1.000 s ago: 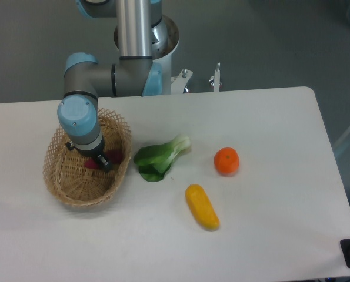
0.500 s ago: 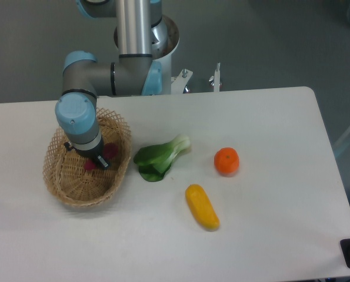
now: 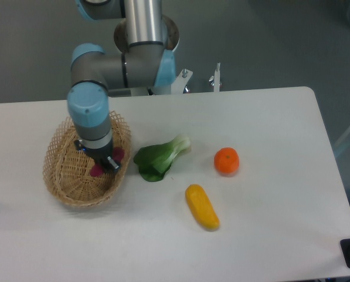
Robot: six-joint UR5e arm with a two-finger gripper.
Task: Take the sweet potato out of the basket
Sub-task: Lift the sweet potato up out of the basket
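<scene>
The arm descends from the upper left of the frame, its wrist pointing down over the right half of the basket (image 3: 69, 176). The fingers (image 3: 111, 163) are closed on the sweet potato (image 3: 98, 170), gripping it near mid-length. The sweet potato's long axis runs diagonally, one end toward the lower left, the other toward the upper right; its ends show on either side of the fingers, above the basket's interior at left of the counter (image 3: 269, 129).
</scene>
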